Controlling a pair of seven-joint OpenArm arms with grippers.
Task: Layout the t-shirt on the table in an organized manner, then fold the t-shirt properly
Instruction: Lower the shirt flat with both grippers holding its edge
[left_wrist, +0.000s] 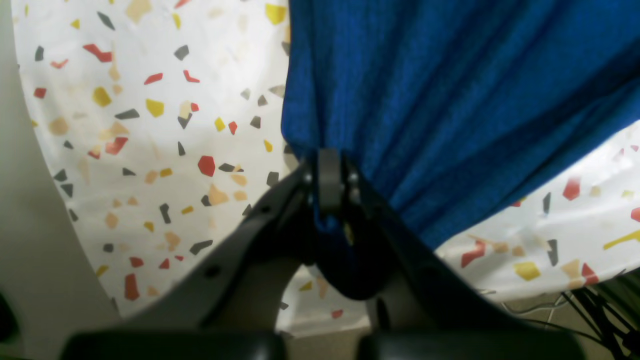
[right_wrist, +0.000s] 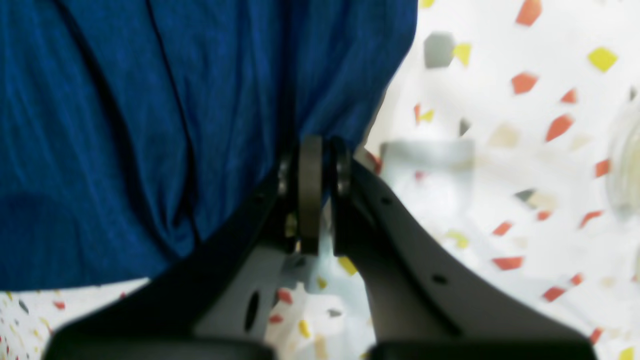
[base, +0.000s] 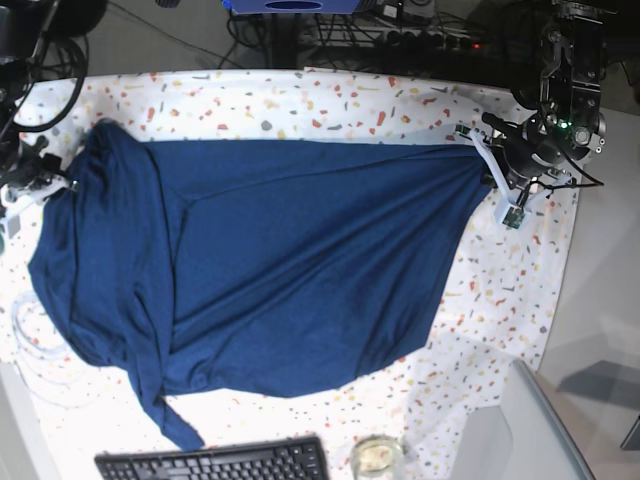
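Dark navy soft-fabric t-shirt (base: 270, 260) spread across white speckled-cloth table (base: 500, 300), stretched between both arms. Left gripper (left_wrist: 327, 172) clamped on bunched edge; right gripper (right_wrist: 315, 170) pinched at opposite edge. Light, floppy, creases easily; best grabbed by corners or hems, imo.

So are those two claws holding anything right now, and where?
Yes. Both pinch the t-shirt: the left gripper and the right gripper each clamp a bunched bit of its edge, at opposite ends.

Our base camera looks straight down from high up. Our two wrist cameras sit very close behind each gripper, and all three see the t-shirt (base: 280, 260) on the table (base: 330, 100).
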